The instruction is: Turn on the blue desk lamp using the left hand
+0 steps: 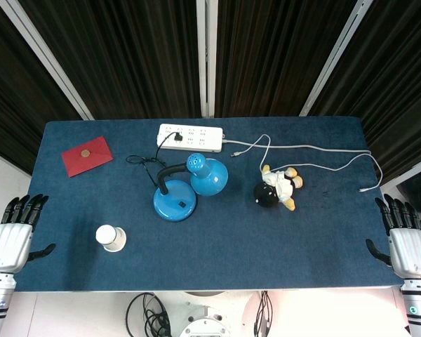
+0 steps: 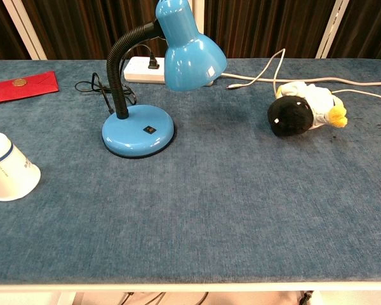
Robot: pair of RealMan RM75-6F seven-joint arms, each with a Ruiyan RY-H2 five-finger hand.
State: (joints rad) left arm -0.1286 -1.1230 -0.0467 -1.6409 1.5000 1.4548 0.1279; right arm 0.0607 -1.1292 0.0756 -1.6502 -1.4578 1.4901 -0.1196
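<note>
The blue desk lamp (image 1: 175, 200) stands near the table's middle, with a round base, a black flexible neck and a blue shade (image 1: 208, 175) turned to the right. In the chest view the lamp base (image 2: 138, 131) carries a small black switch (image 2: 150, 130) on its top, and the shade (image 2: 189, 54) hangs above it. Its black cord runs to a white power strip (image 1: 190, 137). My left hand (image 1: 14, 235) hovers at the table's left edge, fingers apart, holding nothing, far from the lamp. My right hand (image 1: 407, 242) hovers likewise at the right edge. Neither hand shows in the chest view.
A white paper cup (image 1: 110, 237) stands upside down front left of the lamp, also seen as cup (image 2: 7, 168). A red envelope (image 1: 87, 155) lies at back left. A black, white and yellow plush toy (image 1: 276, 188) lies right of the lamp. White cables (image 1: 316, 151) trail across the back right.
</note>
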